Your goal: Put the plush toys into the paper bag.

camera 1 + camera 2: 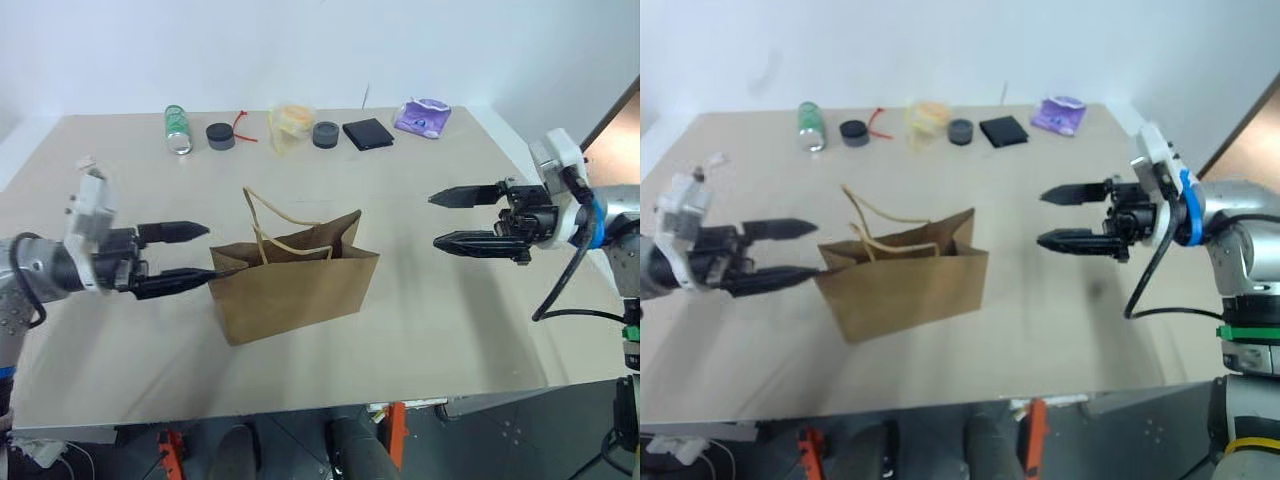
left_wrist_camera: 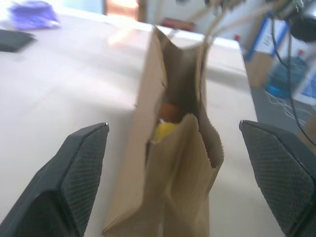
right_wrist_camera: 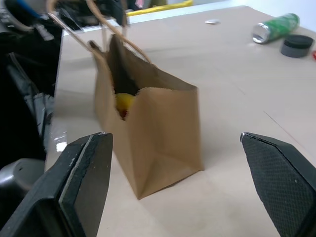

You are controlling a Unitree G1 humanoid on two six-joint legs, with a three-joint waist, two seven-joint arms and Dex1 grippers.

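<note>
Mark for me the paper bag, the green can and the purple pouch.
paper bag (image 1: 300,295): left eye view, front face of the bag.
green can (image 1: 177,129): left eye view, middle of its side.
purple pouch (image 1: 423,117): left eye view, centre of the pouch.

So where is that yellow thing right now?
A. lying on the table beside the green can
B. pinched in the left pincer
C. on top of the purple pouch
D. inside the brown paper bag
D: yellow shows through the open mouth of the standing paper bag, while both pincers are open and empty.
</note>
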